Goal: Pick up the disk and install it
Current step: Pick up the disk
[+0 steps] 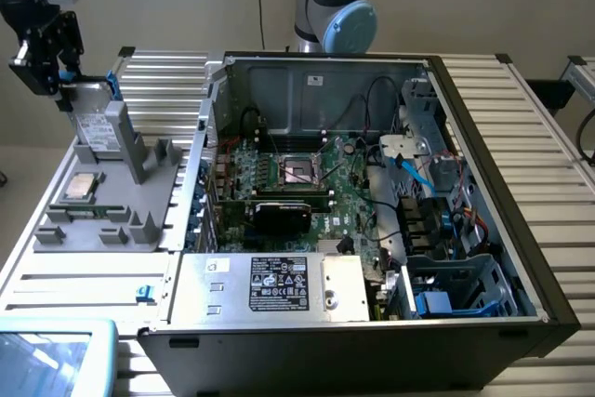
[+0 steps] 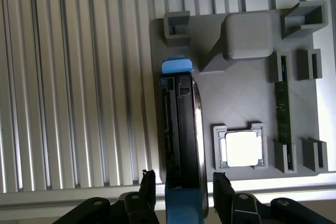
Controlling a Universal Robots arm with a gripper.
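Note:
The disk [image 1: 96,129] stands on edge in a grey holder [image 1: 102,225] at the exterior view's left, its white label facing out and a blue tab [image 1: 112,84] at its top. My gripper [image 1: 63,87] is down over the disk's top corner. From the wrist, the disk [image 2: 181,124] shows edge-on, with a blue tab [image 2: 176,66] at its far end. My gripper [image 2: 185,183] straddles the near end. One black finger [image 2: 148,182] stands on each side, with a narrow gap to the disk on both sides. The gripper is open.
The holder [image 2: 236,93] also carries a square silver chip [image 2: 242,148] and a green memory stick [image 2: 282,108]. The open computer case [image 1: 483,137] fills the middle, with a silver box [image 1: 270,285] at its front and a drive cage [image 1: 465,285] at the exterior view's lower right. Ribbed aluminium table [image 2: 73,77] surrounds the holder.

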